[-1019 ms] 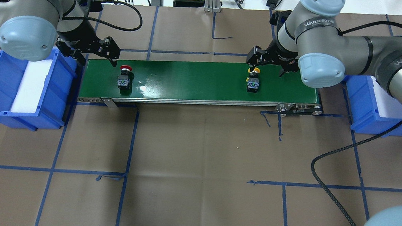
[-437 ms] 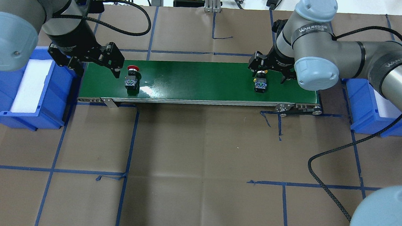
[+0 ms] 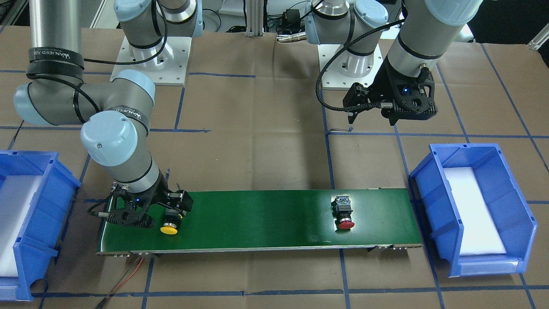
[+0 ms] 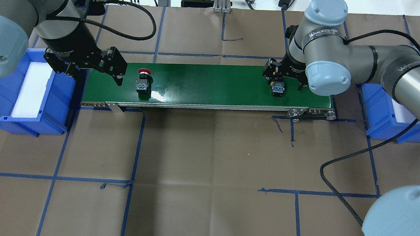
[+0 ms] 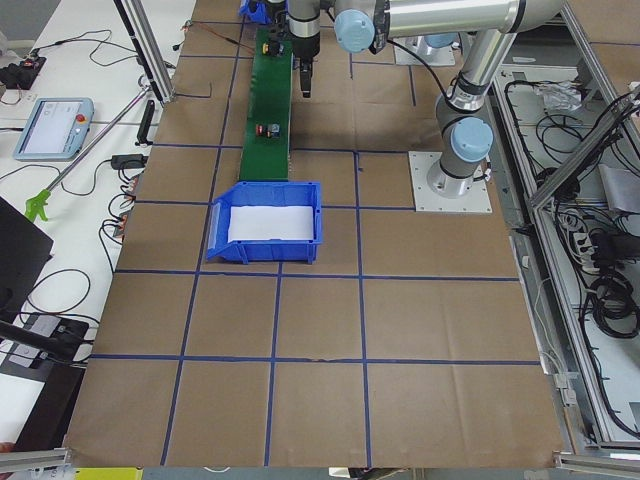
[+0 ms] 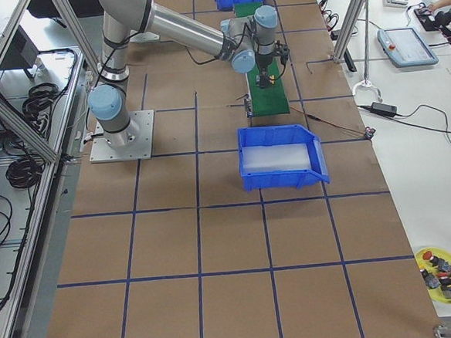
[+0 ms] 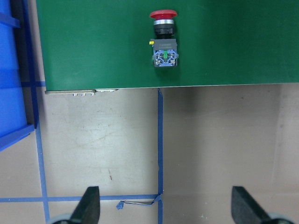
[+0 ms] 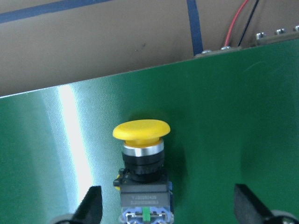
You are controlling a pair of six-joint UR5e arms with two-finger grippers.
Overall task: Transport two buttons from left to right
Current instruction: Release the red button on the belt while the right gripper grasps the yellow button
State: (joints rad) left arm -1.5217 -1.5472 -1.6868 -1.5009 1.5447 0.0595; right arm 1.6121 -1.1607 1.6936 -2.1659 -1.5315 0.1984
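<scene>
Your right pincer [image 8: 166, 205] was spread around the small yellow-capped black push button [image 8: 141, 135] lying on the long green surface [image 8: 233, 116], so a crooked squeeze could have knocked it away; the red-capped button [image 7: 163, 32] lay well below and away from your spread left pincer [image 7: 163, 205].

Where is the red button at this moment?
In the overhead view the red button lies on its side on the green conveyor belt, near the belt's end on the robot's left, a short way from the left blue bin.
</scene>
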